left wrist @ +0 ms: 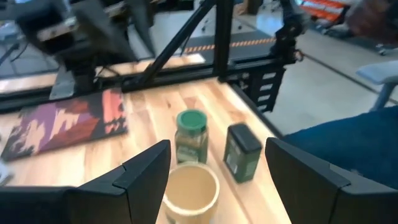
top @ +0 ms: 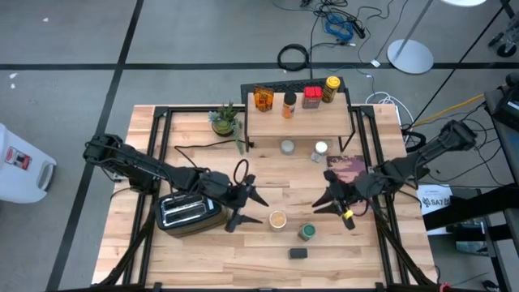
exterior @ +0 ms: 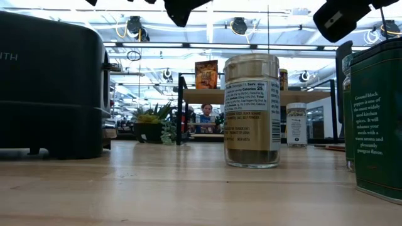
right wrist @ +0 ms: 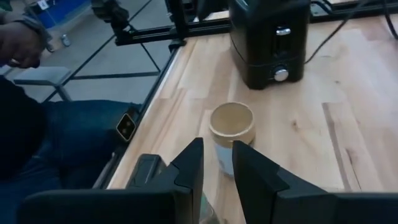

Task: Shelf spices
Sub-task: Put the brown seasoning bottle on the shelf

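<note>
your left gripper [top: 253, 204] hangs over the table by the toaster [top: 188, 212], jaws wide apart, aimed at the tan-lid jar [top: 278, 220]. right gripper [top: 331, 202] hovers opposite, jaws nearly together, holding nothing. four spices sit on the shelf [top: 297, 122]; green-lid jar [top: 306, 232] and dark tin [top: 299, 254] remain on the table.
</note>
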You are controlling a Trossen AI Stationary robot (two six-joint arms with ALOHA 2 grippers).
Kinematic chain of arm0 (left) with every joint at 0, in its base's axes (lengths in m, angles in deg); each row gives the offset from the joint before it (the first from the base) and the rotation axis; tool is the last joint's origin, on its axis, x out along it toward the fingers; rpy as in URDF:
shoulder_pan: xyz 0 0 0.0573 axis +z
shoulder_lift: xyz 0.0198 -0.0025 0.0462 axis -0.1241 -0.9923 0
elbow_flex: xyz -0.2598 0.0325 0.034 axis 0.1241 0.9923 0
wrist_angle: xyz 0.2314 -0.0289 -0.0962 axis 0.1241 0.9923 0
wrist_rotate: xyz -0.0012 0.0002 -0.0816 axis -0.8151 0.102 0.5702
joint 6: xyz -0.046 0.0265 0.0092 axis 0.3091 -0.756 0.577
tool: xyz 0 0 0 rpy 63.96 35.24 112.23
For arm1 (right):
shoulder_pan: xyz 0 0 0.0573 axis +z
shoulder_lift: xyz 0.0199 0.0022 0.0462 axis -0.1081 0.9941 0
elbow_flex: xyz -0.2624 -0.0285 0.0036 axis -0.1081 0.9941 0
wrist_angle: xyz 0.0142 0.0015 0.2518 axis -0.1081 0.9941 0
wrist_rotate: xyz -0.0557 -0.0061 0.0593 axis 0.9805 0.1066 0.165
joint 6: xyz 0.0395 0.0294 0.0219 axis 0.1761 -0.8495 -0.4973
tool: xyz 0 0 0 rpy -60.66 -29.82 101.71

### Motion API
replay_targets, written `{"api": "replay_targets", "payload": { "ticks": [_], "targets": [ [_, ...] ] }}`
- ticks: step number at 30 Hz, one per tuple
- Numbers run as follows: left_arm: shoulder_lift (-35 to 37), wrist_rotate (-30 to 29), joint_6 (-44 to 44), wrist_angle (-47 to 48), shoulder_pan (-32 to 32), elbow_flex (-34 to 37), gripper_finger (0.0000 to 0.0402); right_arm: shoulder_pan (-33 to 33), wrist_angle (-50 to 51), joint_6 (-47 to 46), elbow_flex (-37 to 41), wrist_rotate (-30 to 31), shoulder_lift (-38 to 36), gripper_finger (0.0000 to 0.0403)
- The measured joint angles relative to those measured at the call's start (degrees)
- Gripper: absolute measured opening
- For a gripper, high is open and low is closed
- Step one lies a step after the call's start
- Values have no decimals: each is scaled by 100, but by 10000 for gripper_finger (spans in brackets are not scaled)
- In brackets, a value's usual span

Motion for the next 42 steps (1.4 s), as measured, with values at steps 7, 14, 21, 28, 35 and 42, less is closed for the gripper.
{"api": "replay_targets", "payload": {
  "ticks": [7, 14, 21, 28, 35, 42],
  "targets": [
    [0, -337, 297, 564, 4, 0, 272, 276, -651, 197, 0, 219, 526, 127],
    [0, -508, 439, 790, -110, 0, 272, 271, -1619, 421, 0, 219, 1283, 236],
    [-127, -727, 581, 840, -354, 96, 272, 241, -2018, 472, -251, 220, 2028, 296],
    [-581, -1216, 886, 474, -607, 254, 272, 245, -1906, 492, -546, 219, 2326, 300],
    [-1118, -1308, 901, -181, -750, 254, 272, 196, -1833, 443, -690, 224, 2517, 300],
    [-1267, -1563, 1046, -231, -752, 254, 272, -25, -1176, 428, -1106, 213, 2812, 300]
  ]
}}
